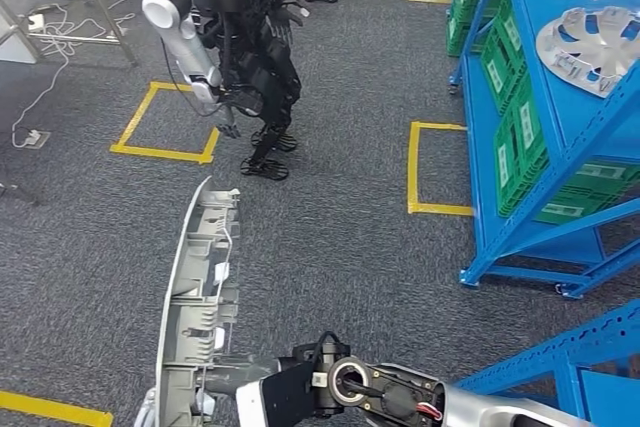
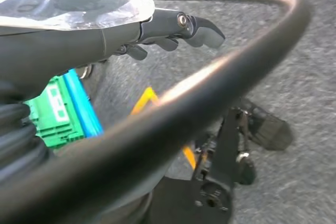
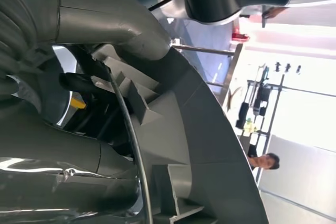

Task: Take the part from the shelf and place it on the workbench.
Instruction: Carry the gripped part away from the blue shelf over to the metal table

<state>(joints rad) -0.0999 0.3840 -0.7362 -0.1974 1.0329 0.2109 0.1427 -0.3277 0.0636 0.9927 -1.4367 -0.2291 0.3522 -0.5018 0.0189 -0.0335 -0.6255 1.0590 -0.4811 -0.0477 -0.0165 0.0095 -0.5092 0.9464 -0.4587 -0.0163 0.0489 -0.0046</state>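
Note:
The part point(image 1: 198, 307) is a long curved grey plastic panel with ribs on its inner side, held upright over the carpet in front of me. My right hand point(image 1: 253, 387) reaches in from the lower right and grips the ribbed side; its thumb point(image 3: 111, 24) lies over the ribs of the part point(image 3: 190, 129). My left hand point(image 2: 170, 27) is plastic-wrapped, with dark fingers stretched out over the carpet, and a dark cable point(image 2: 222, 66) arcs across that view. A bit of the left hand point(image 1: 145, 409) shows at the part's lower end.
Another humanoid robot point(image 1: 241, 57) stands ahead on the grey carpet, near yellow floor squares point(image 1: 162, 122). Blue shelving point(image 1: 521, 147) with green bins point(image 1: 513, 137) and silver round parts point(image 1: 589, 47) lines the right side. Table legs and cables point(image 1: 45, 27) are far left. A person point(image 3: 265, 161) stands far off.

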